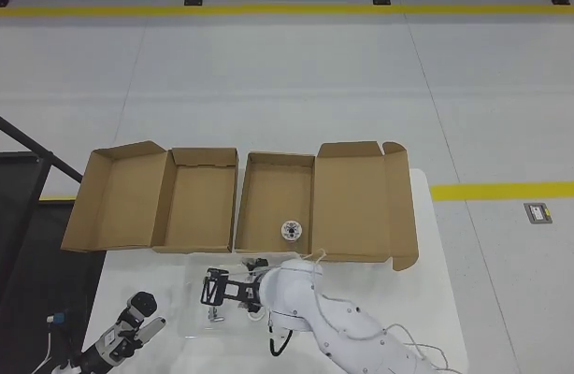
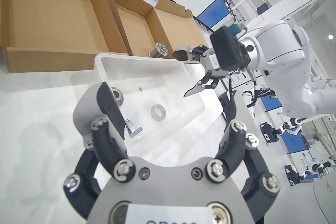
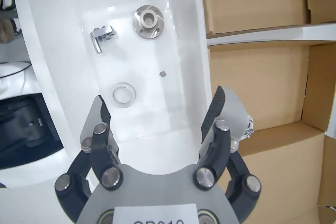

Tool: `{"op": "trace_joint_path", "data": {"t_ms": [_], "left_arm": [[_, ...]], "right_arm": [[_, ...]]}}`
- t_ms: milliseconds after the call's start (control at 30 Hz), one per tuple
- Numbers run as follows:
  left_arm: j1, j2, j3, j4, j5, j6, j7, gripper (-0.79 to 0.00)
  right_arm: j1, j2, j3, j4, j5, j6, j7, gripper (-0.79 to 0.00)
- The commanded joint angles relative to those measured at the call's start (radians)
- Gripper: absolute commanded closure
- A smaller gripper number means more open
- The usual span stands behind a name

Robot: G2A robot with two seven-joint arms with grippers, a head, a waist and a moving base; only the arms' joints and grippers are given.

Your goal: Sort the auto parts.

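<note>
Just beyond parted right jaws, white ring point(image 3: 122, 94), in tray point(image 3: 34, 25)

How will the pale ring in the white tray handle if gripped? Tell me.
The pale ring looks smooth and rigid, so it may slip when pinched. Lying flat on the glossy tray, it would probably slide if pushed; on edge, it could roll.

2 open cardboard boxes point(image 1: 201, 201) point(image 1: 268, 192), 1 white tray point(image 3: 39, 25), 4 items in tray: 1 flange point(image 3: 148, 21), 1 bracket point(image 3: 101, 36), 1 ring point(image 3: 122, 94), 1 tiny dark speck point(image 3: 163, 74), 1 round metal part point(image 1: 291, 229) in a box
</note>
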Motion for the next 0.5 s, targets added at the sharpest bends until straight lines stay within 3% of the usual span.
{"op": "trace_joint_path", "data": {"t_ms": [0,200,300,467], "left_arm": [[0.000,0.000,0.000,0.000,0.000,0.000,0.000,-0.785],[0.000,0.000,0.000,0.000,0.000,0.000,0.000,-0.785],[0.000,0.000,0.000,0.000,0.000,0.000,0.000,-0.785],[0.000,0.000,0.000,0.000,0.000,0.000,0.000,-0.785]], "right_arm": [[0.024,-0.017,-0.033,0.041,0.009,0.001,0.016,-0.594],[0.075,-0.051,-0.080,0.148,0.047,-0.048,0.015,-0.566],[0.092,-0.064,-0.086,0.198,0.060,-0.044,0.025,-0.459],[0.128,-0.085,-0.088,0.290,0.104,-0.065,0.025,-0.431]]}}
